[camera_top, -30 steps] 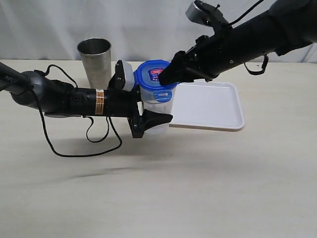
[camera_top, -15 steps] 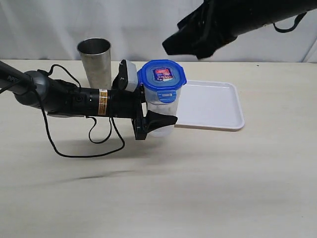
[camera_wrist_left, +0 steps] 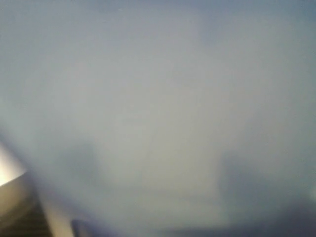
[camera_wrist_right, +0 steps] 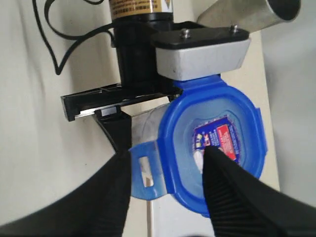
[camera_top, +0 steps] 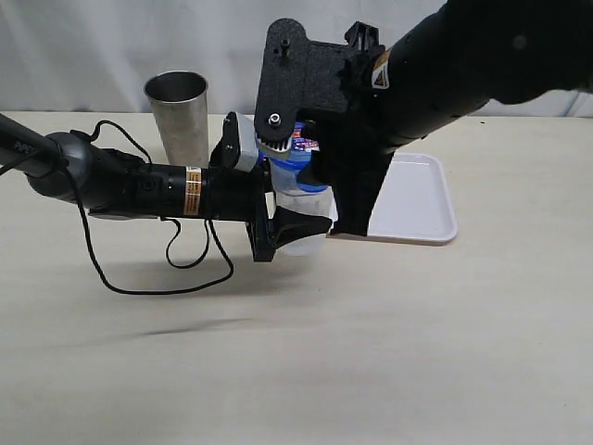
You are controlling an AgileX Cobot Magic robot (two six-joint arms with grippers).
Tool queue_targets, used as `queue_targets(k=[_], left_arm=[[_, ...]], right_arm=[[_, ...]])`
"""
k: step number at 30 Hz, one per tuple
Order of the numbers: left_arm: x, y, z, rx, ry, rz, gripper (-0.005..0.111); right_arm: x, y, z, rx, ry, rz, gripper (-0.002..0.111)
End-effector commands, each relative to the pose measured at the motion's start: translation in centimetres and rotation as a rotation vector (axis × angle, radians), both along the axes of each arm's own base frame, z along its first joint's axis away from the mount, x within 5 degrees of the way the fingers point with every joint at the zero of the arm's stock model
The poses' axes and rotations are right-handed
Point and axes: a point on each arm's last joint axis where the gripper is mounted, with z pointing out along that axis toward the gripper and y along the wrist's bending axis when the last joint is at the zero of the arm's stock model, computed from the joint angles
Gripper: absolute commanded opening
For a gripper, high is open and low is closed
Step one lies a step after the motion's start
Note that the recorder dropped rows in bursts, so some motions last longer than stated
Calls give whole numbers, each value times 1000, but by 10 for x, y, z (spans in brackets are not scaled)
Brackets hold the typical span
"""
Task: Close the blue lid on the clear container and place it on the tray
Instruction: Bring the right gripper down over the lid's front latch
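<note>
One table: pale beige matte table [camera_top: 417, 352], smooth and flat.
Arms: black and tubular. The left arm [camera_top: 120, 181] lies low across the table; the bulky right arm [camera_top: 482, 65] reaches in from the upper right.
Tray: flat white rectangular plastic tray [camera_top: 422, 199] with rounded corners and a low rim, partly hidden behind the right arm.
Tumbler: grey steel tumbler [camera_top: 178, 116], tapered and brushed, upright behind the left arm.
Container: tall, narrow, translucent clear container [camera_top: 298, 243], upright just beside the tray's left edge and not on it.
Lid: rounded-square glossy plastic blue lid [camera_wrist_right: 222, 106] sits on the clear container. One slotted flap [camera_wrist_right: 145, 170] sticks out, and a red-blue sticker [camera_wrist_right: 224, 140] is on top.
Change: half a second ago the right arm hung high above. It has since come down over the lid, while the container and left arm have kept their places.
Left gripper [camera_top: 283, 185]: closed around the clear container from both sides, with its white pad [camera_wrist_right: 200, 59] against the lid's rim.
Right gripper [camera_wrist_right: 165, 153]: jaws apart and holding nothing. One ribbed finger is beside the flap and the other over the sticker; whether either presses on the lid cannot be told.
</note>
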Motion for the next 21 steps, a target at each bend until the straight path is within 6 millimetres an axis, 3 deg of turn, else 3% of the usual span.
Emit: queue_targets(k=[1,21], left_arm=[[1,-2,5,-24,0,-2,0],[-2,-3,8,-60,4,-26,0]], right_arm=[[2,-1,-6,-5,-73,14,43],[19,5,-45,-107,-63,-9,43]])
